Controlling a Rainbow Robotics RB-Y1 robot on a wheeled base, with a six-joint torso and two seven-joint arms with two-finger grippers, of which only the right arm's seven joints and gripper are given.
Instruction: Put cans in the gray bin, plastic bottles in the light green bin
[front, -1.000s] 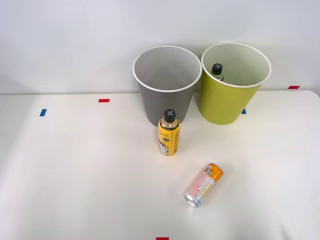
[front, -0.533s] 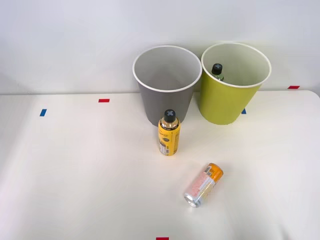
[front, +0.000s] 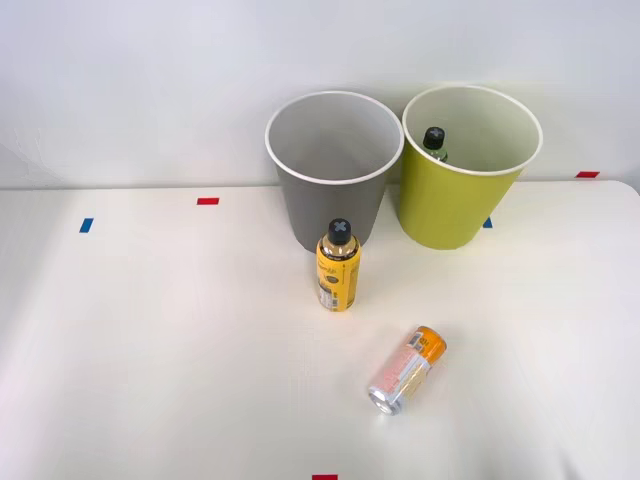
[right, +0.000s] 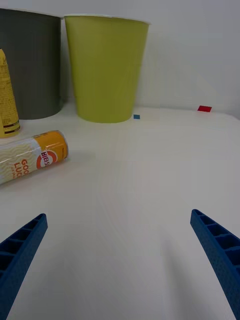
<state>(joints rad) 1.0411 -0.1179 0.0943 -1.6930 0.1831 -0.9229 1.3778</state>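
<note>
I see one bottle (front: 434, 139) already inside the light green bin (front: 455, 205). A yellow bottle (front: 338, 268) stands before the gray bin (front: 330, 205); the can (front: 407, 370) lies nearer. My jaws are apart, empty.

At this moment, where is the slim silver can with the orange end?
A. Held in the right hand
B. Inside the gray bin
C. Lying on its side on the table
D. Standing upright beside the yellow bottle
C: the silver can lies on its side on the white table, nearer the camera than the upright yellow bottle, while the right hand is open and holds nothing.
</note>
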